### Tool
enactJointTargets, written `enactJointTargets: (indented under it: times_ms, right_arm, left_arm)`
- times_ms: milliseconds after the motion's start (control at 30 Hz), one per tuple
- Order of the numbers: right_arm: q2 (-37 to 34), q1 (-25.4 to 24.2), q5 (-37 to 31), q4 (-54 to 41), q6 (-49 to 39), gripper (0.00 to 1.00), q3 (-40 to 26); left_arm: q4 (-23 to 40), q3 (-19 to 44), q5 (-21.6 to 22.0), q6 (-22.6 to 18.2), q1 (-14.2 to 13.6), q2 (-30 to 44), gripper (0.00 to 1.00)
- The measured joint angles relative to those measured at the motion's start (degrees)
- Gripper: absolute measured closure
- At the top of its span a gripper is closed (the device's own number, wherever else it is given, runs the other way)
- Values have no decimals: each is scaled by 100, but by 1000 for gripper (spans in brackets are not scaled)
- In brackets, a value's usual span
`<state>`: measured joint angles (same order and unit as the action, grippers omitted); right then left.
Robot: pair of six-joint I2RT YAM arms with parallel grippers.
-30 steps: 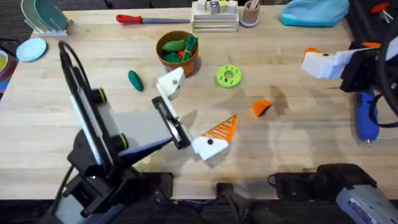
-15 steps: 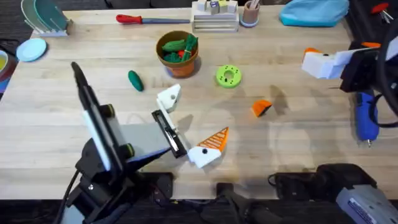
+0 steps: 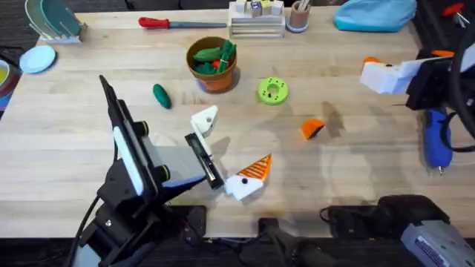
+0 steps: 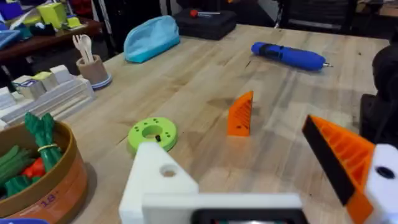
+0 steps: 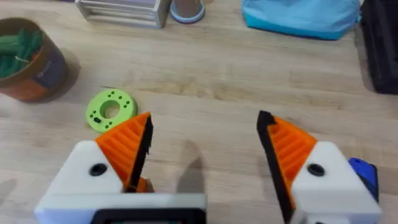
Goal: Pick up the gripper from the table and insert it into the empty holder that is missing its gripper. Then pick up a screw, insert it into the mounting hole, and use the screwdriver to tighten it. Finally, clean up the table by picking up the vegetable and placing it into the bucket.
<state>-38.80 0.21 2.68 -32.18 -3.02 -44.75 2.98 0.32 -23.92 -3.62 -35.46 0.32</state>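
The orange piece (image 3: pixel 312 128) lies on the wood right of centre, also seen as a wedge (image 4: pixel 240 114) ahead of my left gripper (image 3: pixel 228 147). My left gripper is open: one side is the bare white holder (image 3: pixel 204 119) (image 4: pixel 159 181), the other a white finger with an orange ribbed pad (image 4: pixel 344 159). My right gripper (image 3: pixel 384 75) (image 5: pixel 205 134) hovers open at the right edge, holding nothing. The blue screwdriver (image 3: pixel 436 139) (image 4: pixel 288 54) lies at the right. The dark green vegetable (image 3: pixel 161 96) rests left of the bucket (image 3: pixel 213 64) (image 5: pixel 28 62).
A bright green disc (image 3: pixel 272 91) (image 5: pixel 109 110) sits right of the bucket, which holds green toy vegetables. Along the far edge are a red-handled tool (image 3: pixel 165 23), a white rack (image 3: pixel 256 21), a cup of sticks (image 3: pixel 299 15) and a blue pouch (image 3: pixel 373 13).
My left arm has swung right and its gripper has drawn back toward the table's front edge, away from the bucket. The right arm and the objects have not moved.
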Motion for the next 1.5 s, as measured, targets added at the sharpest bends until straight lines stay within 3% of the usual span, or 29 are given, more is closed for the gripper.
enactJointTargets:
  times_ms: [567,833,1000,1267,1500]
  right_arm:
    - [-1,0,7,-23,18,10,0]
    - [-88,24,644,-1271,63,10,-7]
    - [-486,482,804,-1874,-6,10,-7]
    - [-1076,1407,441,-2021,-33,10,-9]
    - [-1605,1881,253,-2008,-44,11,-11]
  left_arm:
    - [-1,0,-1,0,0,0,8]
    - [-2,0,2,0,0,0,8]
    - [-2,0,-1,0,0,0,8]
    - [-6,0,-1,-2,0,0,8]
    - [-83,0,-1,224,0,0,8]
